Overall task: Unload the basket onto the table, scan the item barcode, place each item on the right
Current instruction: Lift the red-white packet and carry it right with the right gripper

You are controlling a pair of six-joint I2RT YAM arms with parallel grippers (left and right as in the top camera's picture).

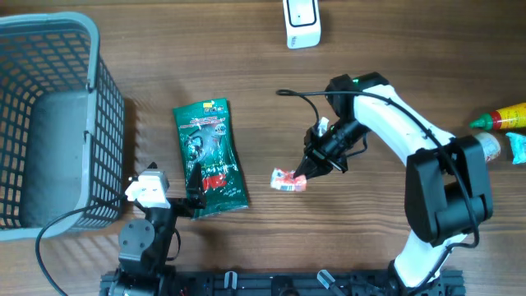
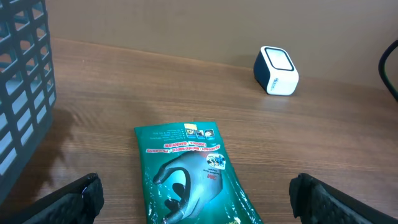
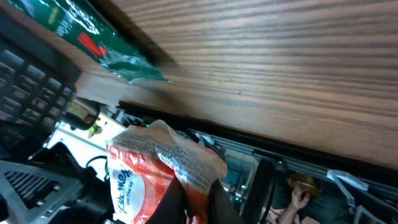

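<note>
A small red and white tissue packet [image 1: 287, 179] [image 3: 149, 165] is pinched by one edge in my right gripper [image 1: 306, 171] [image 3: 198, 202], which is shut on it near the table's middle. The white barcode scanner [image 1: 302, 23] [image 2: 277, 70] stands at the far edge, well beyond the packet. A green glove package [image 1: 210, 156] [image 2: 186, 171] [image 3: 106, 43] lies flat to the left. My left gripper [image 1: 191, 196] [image 2: 199, 198] hangs open over that package's near end, its fingers [image 2: 84, 196] wide on either side without touching it.
A grey plastic basket [image 1: 49, 115] [image 2: 22, 74] fills the left side. A yellow and red bottle [image 1: 501, 117] and other small items lie at the right edge. Bare wood lies between the packet and the scanner.
</note>
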